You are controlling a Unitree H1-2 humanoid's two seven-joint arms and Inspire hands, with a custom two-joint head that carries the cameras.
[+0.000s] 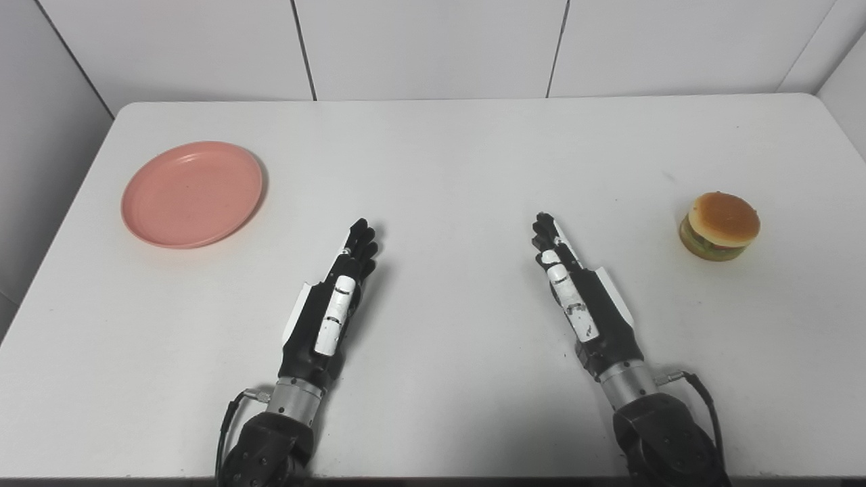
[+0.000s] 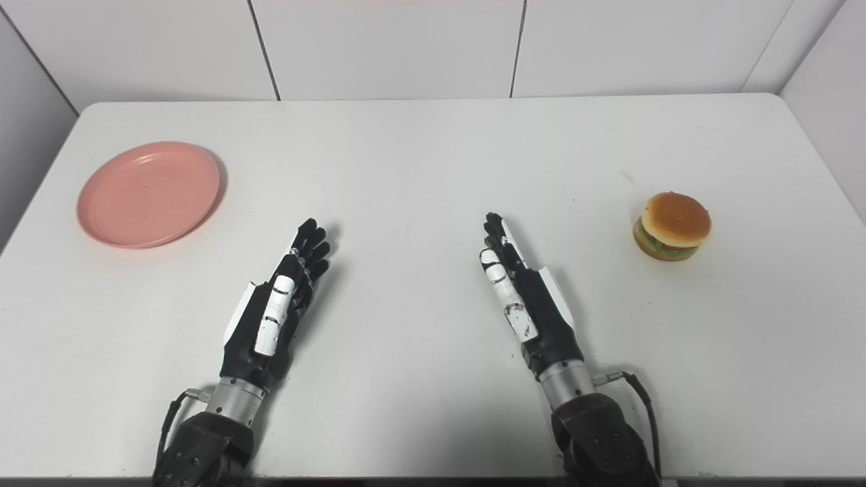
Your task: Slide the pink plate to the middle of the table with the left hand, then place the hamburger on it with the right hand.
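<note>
White table (image 1: 446,155), white panelled wall (image 1: 433,47) behind.

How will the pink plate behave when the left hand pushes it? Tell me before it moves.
The plate looks rigid and shallow, lying flat on the smooth white table, so it should probably slide rather than tip. It looks like light plastic, so an off-centre push may spin it. Its low raised rim gives the open left hand an edge to press on.

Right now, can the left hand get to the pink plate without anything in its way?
Probably yes. The left hand is open and empty, the pink plate lies ahead to its left, and only bare table lies between them.
</note>
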